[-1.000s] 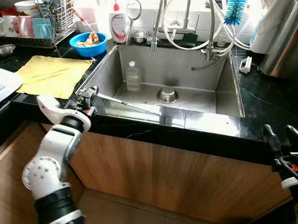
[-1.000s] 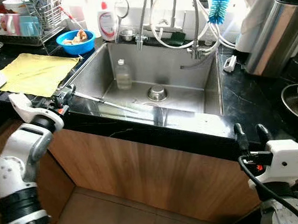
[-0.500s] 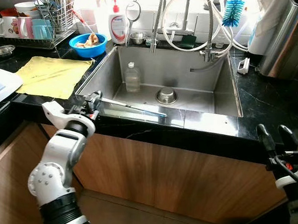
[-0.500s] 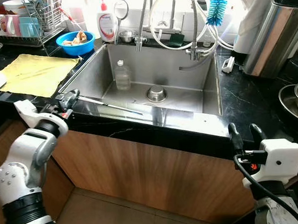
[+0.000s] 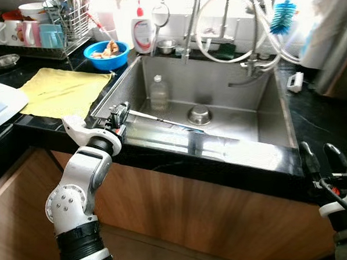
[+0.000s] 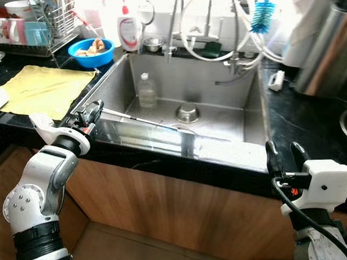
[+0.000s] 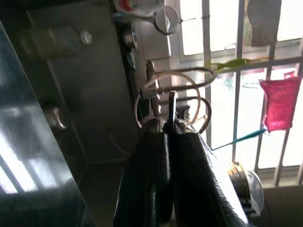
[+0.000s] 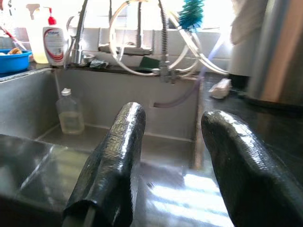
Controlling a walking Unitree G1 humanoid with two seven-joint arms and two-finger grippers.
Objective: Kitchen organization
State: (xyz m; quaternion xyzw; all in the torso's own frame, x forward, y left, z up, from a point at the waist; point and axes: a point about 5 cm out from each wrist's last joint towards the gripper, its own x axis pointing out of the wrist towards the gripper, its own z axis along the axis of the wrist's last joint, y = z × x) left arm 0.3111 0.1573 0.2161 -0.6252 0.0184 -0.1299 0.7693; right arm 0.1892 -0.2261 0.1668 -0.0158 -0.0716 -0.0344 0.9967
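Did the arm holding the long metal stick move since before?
Yes. The left tool, shut on the metal stick, has slid along the sink's front edge away from the yellow cloth.

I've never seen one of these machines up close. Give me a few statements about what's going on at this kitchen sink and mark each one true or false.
1. The left gripper is shut on a long thin metal utensil that reaches over the steel sink. True.
2. The right gripper holds the clear plastic bottle. False: it is open and empty; the bottle stands in the sink.
3. The yellow cloth lies on the black counter, left of the sink. True.
4. The blue bowl sits inside the sink. False: it is on the counter.
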